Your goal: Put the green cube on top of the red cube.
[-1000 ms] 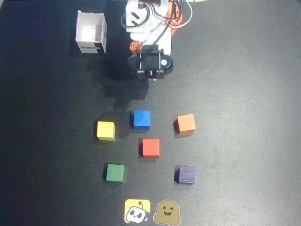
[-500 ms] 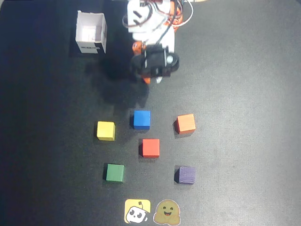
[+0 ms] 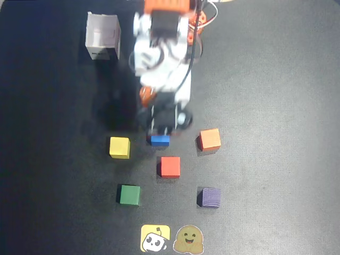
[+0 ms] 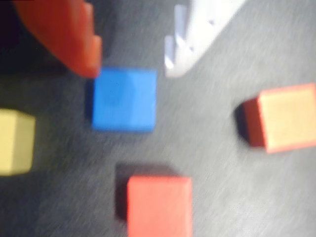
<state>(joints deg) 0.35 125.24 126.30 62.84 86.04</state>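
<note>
The green cube [image 3: 129, 195] sits at the lower left of the cube group in the overhead view; the wrist view does not show it. The red cube [image 3: 170, 167] lies in the middle of the group, and it appears at the bottom of the wrist view as well [image 4: 159, 205]. My gripper [image 3: 162, 127] hovers over the blue cube [image 3: 159, 140], well away from the green one. In the wrist view the gripper [image 4: 131, 69] is open, with an orange finger [image 4: 74, 34] and a white finger [image 4: 197, 34] apart just beyond the blue cube [image 4: 123, 98] and nothing between them.
An orange cube [image 3: 209, 139] lies right of the gripper, a yellow cube [image 3: 119, 147] left, and a purple cube [image 3: 209, 197] at lower right. A white open box [image 3: 103, 36] stands at the back left. Two stickers [image 3: 155, 237] lie at the front edge.
The arm has stretched forward from near its base towards the cubes, and the gripper now hangs over the blue cube. No cube has moved.
</note>
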